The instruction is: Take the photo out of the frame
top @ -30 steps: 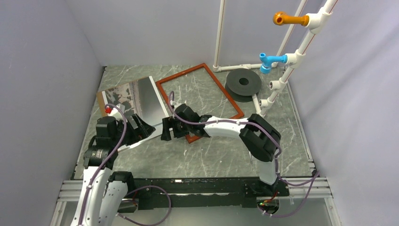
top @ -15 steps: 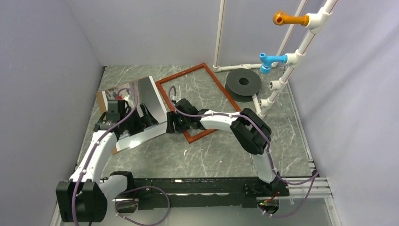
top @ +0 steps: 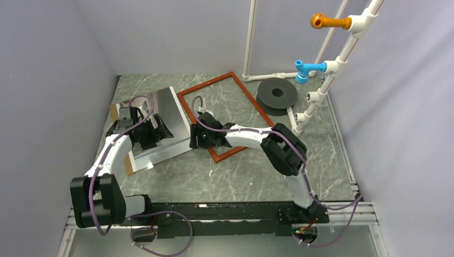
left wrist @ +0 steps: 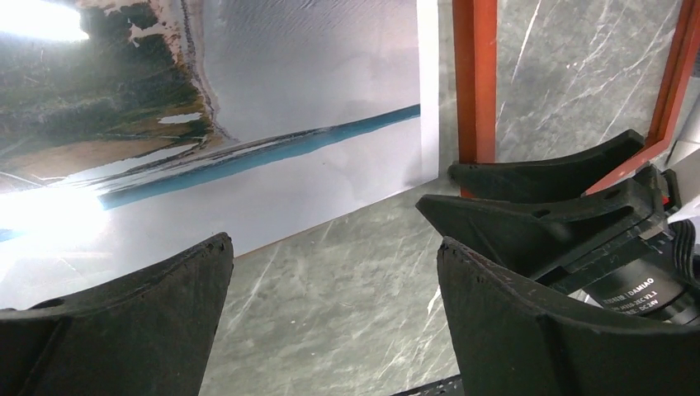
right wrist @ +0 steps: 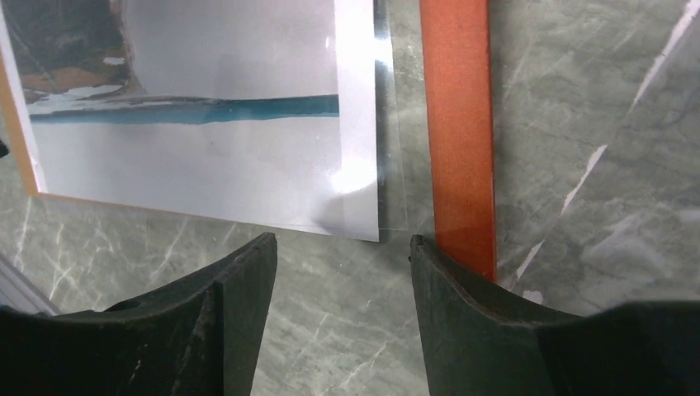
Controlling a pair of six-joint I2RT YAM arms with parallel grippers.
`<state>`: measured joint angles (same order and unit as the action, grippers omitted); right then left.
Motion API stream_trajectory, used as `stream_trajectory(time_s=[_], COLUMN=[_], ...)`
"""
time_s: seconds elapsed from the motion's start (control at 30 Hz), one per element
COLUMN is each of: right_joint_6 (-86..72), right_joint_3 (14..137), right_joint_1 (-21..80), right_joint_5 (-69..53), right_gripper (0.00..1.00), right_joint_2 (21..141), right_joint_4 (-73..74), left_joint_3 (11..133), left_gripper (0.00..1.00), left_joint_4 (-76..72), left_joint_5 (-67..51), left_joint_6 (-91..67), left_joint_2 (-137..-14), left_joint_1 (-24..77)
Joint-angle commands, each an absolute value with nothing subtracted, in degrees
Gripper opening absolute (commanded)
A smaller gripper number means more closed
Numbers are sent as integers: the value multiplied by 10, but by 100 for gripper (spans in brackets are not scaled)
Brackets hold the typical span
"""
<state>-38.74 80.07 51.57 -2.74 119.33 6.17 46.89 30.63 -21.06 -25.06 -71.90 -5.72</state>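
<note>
Grey marbled desk, pale lilac walls; photo out, flat just left of empty frame; left fingers spread wide over photo's near edge, gripping nothing; right fingers narrower, apart, empty, over gap beside frame rail; only from right wrist: clear sheet edge past photo; only from above: black disc.

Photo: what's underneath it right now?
A brown backing panel shows as a thin strip past the photo's edges, and a clear sheet's edge sticks out toward the frame. The rest beneath the photo is covered.
</note>
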Motion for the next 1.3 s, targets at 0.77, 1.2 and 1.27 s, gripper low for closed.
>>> stream_trajectory(time_s=[0.77,1.2,1.27], right_joint_6=[-357,-348,-347], right_joint_3=[842,834,834], right_joint_1=[516,518,520], right_joint_5=[4,-23,-27], right_gripper=[41,28,28], right_joint_2=[1203,1174,1172], right_joint_4=[29,8,7], left_joint_3=[461,457,456], left_gripper=[96,96,96], left_joint_4=[288,287,286], left_joint_5=[-197,-195,-195], left_joint_6=[-204,-203,-203], left_joint_2=[-673,-666,-665], left_joint_1=[-75,-75,-74])
